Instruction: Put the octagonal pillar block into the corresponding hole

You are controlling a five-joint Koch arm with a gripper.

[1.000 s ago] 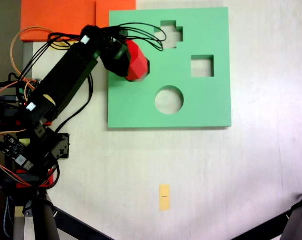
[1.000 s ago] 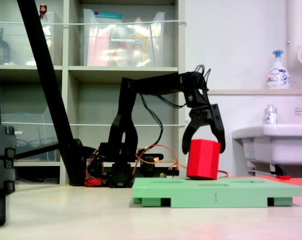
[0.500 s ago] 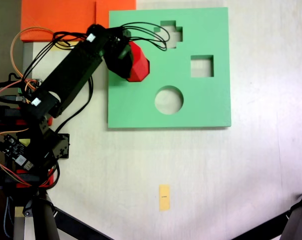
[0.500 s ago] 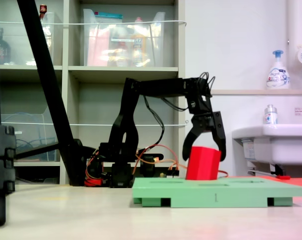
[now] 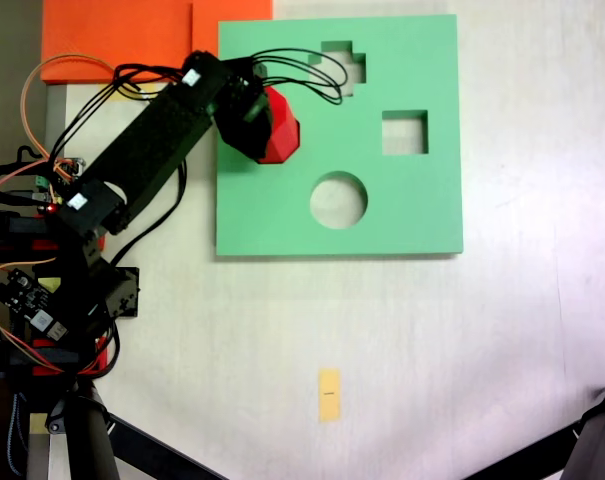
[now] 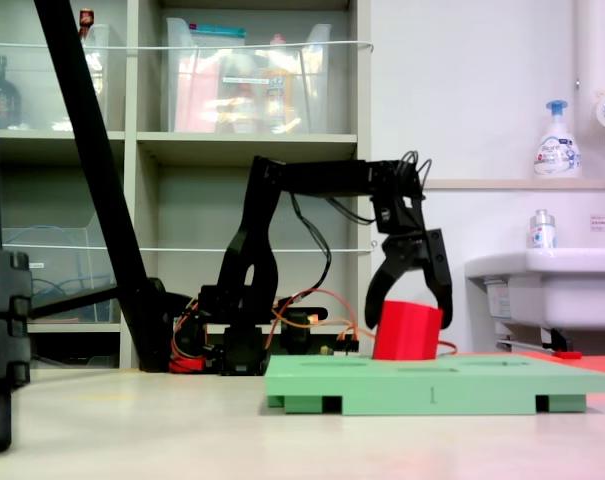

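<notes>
The claw (image 6: 410, 312) is gripping the red octagonal pillar block (image 6: 407, 331), one finger down either side of it. The block (image 5: 277, 127) is sitting low in the upper left part of the green foam board (image 5: 402, 205), beside the cross cutout (image 5: 344, 66), on the pale counter (image 5: 402, 340).

Black arm (image 5: 147, 140), curved jaws, white labels, black and orange cables.
</notes>
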